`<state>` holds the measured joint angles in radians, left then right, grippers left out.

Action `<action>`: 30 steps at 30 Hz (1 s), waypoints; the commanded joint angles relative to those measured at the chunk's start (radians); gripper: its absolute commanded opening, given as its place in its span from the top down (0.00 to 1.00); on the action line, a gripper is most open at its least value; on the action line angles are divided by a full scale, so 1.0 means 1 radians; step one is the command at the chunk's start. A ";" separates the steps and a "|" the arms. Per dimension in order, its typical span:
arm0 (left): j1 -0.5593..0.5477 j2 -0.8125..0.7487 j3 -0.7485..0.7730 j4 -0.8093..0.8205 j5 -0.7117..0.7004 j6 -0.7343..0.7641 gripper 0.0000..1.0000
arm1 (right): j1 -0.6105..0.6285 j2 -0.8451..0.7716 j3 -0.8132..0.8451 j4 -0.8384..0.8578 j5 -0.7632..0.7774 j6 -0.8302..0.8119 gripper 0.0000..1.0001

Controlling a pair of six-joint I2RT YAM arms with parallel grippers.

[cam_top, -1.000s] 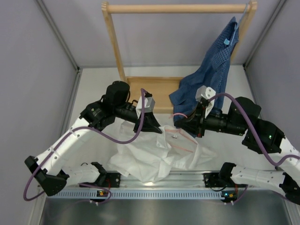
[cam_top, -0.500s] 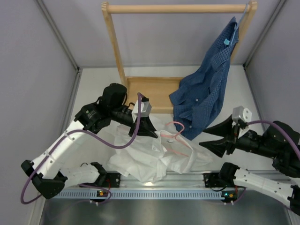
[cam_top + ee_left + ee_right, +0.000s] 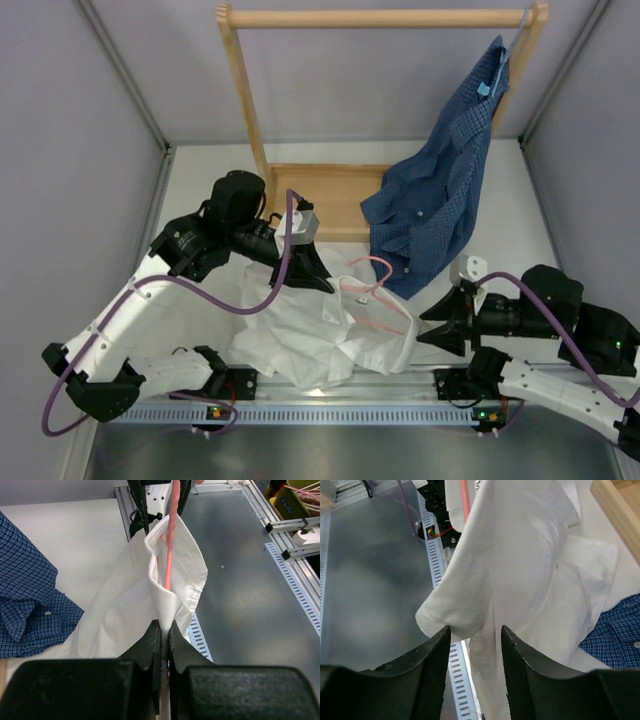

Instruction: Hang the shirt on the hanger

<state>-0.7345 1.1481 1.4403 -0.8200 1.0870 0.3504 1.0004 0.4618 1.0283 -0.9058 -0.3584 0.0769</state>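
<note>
The white shirt (image 3: 330, 330) lies crumpled on the table between the arms. My left gripper (image 3: 322, 280) is shut on its collar and lifts it; the wrist view shows the fabric (image 3: 170, 585) pinched between the jaws. The pink hanger (image 3: 375, 290) sits partly inside the collar, hook up, and its wire (image 3: 170, 550) runs down into the opening. My right gripper (image 3: 432, 325) is open at the shirt's right edge. In its wrist view a white fold (image 3: 470, 625) hangs between the spread jaws.
A wooden rack (image 3: 380, 18) stands at the back with a dark blue checked shirt (image 3: 440, 190) hanging from its right end and draping onto the table. A slotted metal rail (image 3: 330, 410) runs along the near edge. Grey walls enclose the sides.
My right arm has pulled back from the hanger, swung right and low, and now comes in toward the shirt's right edge. My left gripper has lifted the collar slightly left. The hanger hook now stands free.
</note>
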 commanded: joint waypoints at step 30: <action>0.087 -0.007 0.066 0.055 0.019 -0.117 1.00 | 0.004 0.021 -0.106 0.410 0.088 0.015 1.00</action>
<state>-0.6693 1.1854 1.4681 -0.8272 1.1355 0.2630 1.0004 0.5156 0.8955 -0.5369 -0.3580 0.0799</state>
